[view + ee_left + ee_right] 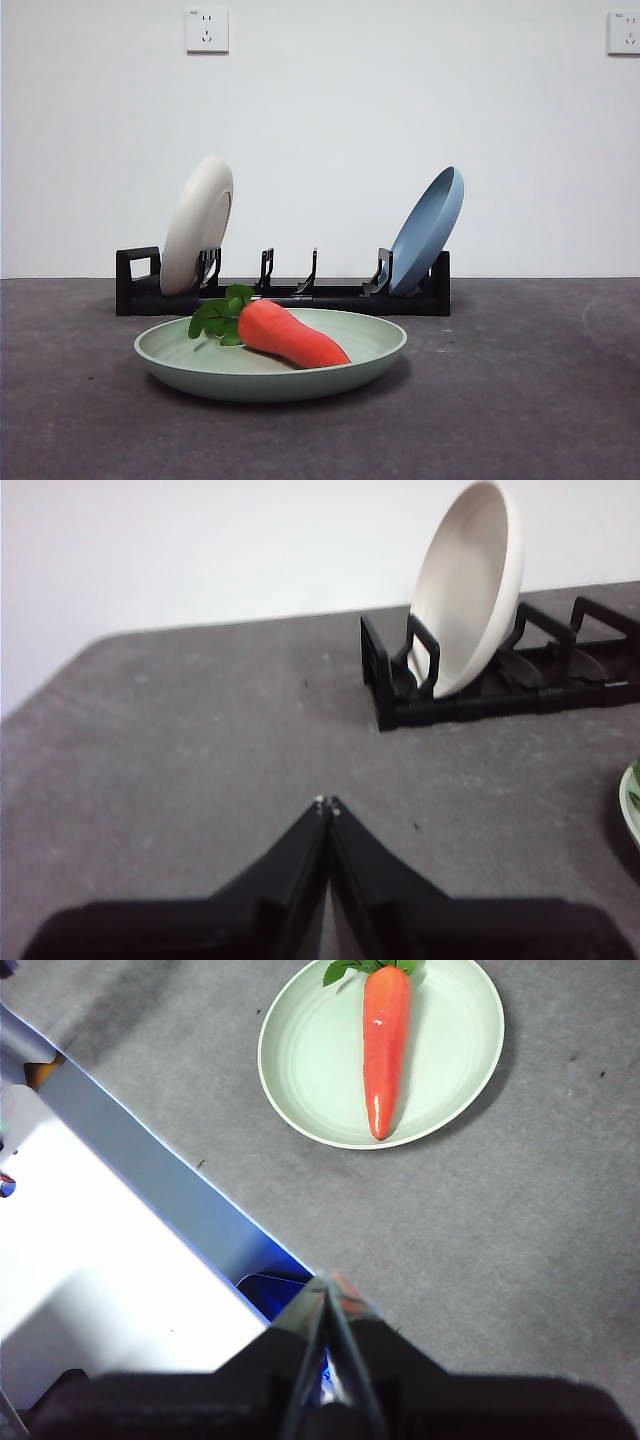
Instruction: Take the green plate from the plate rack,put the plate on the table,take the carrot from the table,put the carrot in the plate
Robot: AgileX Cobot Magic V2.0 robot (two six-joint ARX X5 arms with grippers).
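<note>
Lab-like test setup, bare white wall [320, 120], wall sockets [207, 30], grey table [520, 400]

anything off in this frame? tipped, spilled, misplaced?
Nothing stands out. The carrot lies fully inside the green plate, flat on the table. The cream plate and blue plate lean in the plate rack. Both grippers are shut, clear of everything.

Carrot [290, 335] in the green plate [200, 368].
Plate on the table [520, 400], before the plate rack [330, 297], apart from both closed grippers.
</note>
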